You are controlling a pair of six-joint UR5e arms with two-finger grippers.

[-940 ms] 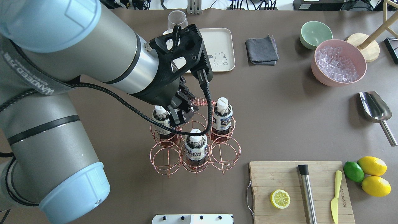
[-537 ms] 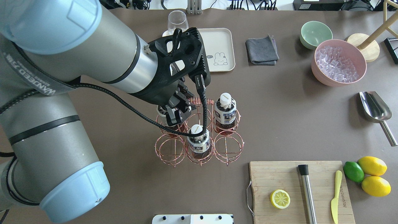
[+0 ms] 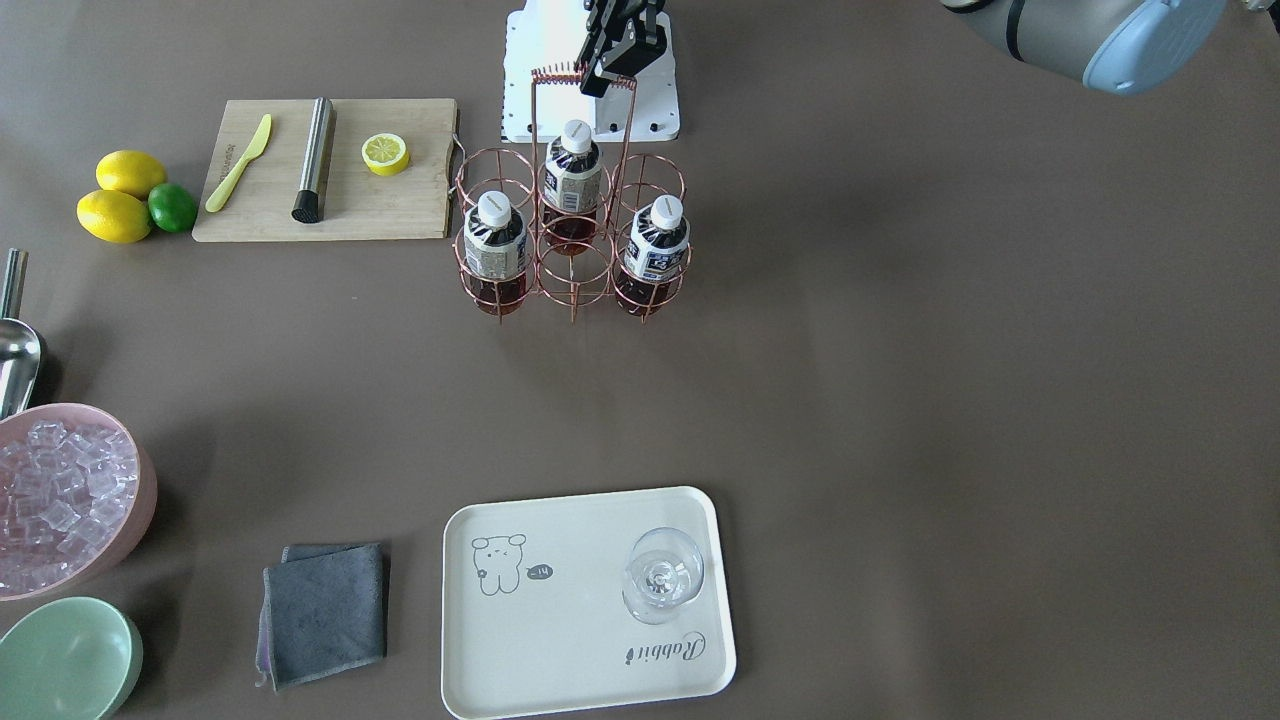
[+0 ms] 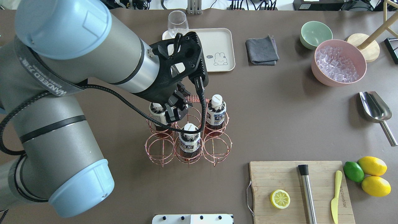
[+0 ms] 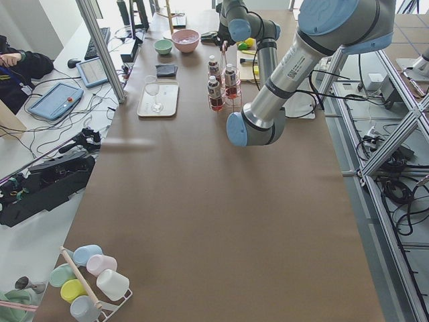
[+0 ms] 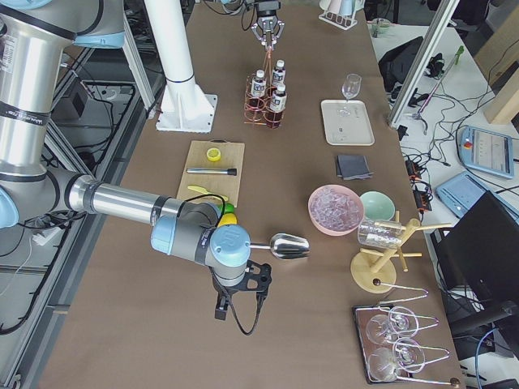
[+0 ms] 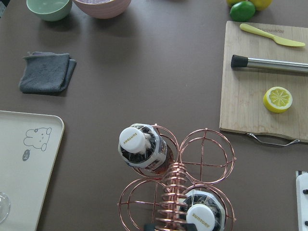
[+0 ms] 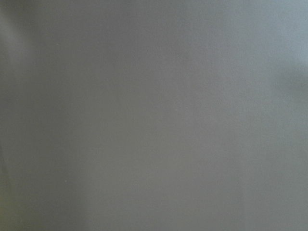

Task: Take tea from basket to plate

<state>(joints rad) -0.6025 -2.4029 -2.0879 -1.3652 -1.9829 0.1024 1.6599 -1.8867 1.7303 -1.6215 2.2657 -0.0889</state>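
Tea bottles (image 3: 493, 245) stand upright, caps up, in basket (image 3: 575, 300); left tool (image 3: 606, 78) clamps its handle (image 7: 173, 192).

Seen from behind the robot, the basket (image 7: 174, 192) hangs in the air over mid-table. A tea bottle (image 3: 655, 245) stands in its far left ring, a second tea bottle (image 3: 494, 240) in the far right ring, a third tea bottle (image 3: 572, 175) in the near middle ring. Behind the basket lies the plate (image 4: 219, 40), with a glass (image 3: 662, 578) on its left end. Right of the plate lie a cloth (image 4: 261, 51), a small bowl (image 4: 315, 34) and an ice bowl (image 4: 326, 79). The cutting board (image 4: 273, 177) lies near right, with a lemon half (image 4: 280, 199), a metal stick (image 4: 307, 196) and a knife (image 4: 335, 199) on it.
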